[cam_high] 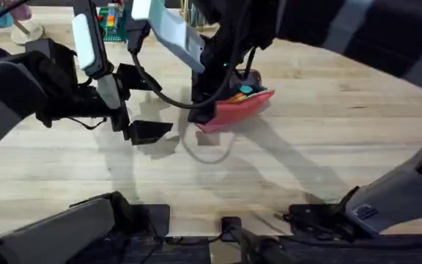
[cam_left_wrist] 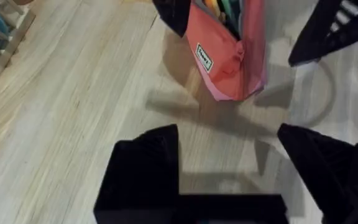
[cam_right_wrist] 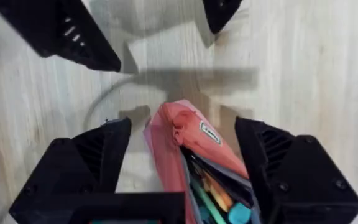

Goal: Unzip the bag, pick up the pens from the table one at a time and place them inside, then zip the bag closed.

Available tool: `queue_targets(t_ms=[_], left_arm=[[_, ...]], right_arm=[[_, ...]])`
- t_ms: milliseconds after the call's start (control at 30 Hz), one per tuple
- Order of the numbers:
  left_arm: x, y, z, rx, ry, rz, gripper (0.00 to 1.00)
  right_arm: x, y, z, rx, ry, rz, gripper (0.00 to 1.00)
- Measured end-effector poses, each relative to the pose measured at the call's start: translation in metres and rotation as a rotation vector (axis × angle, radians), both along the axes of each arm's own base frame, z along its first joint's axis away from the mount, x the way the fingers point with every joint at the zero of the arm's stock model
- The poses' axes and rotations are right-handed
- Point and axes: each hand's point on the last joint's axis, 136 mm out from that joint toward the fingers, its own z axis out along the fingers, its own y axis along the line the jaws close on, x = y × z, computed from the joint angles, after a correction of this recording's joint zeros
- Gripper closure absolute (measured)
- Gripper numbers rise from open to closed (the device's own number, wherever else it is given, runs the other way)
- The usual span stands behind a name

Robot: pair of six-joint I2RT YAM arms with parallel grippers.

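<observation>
Bag (cam_right_wrist: pixel 188 134): unzipped, pens inside; you could spill them.
Right gripper (cam_right_wrist: pixel 182 180): wide, straddling the pouch.
Left gripper (cam_left_wrist: pixel 229 162): wide, empty.

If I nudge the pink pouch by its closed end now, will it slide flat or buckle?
Likely buckle: the bag looks like soft fabric, creased at that end. Its open mouth shows pens inside, so it may sag toward them. On the smooth table it could also slide a little.

A robotics lab or test bench, by the look of it; a pale plank surface (cam_high: pixel 328 139) carries two black robot arms with loose cables; a wooden rack (cam_left_wrist: pixel 2 34) of blue plates and small coloured props stand at its far left corner.
</observation>
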Motion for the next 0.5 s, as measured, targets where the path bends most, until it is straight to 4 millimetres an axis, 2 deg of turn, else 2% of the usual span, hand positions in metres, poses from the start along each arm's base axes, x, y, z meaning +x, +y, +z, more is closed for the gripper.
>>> queue_targets(t_ms=[233,367,500], left_arm=[[0.0,0.0,0.0,0.0,0.0,0.0,0.008],[0.0,0.0,0.0,0.0,0.0,0.0,0.008],[0.0,0.0,0.0,0.0,0.0,0.0,0.007]], right_arm=[[0.001,0.001,-0.031,-0.049,0.078,-0.047,0.006],[0.001,0.001,-0.035,-0.054,0.091,-0.061,0.018],[0.001,0.001,-0.035,-0.054,0.095,-0.071,0.108]])
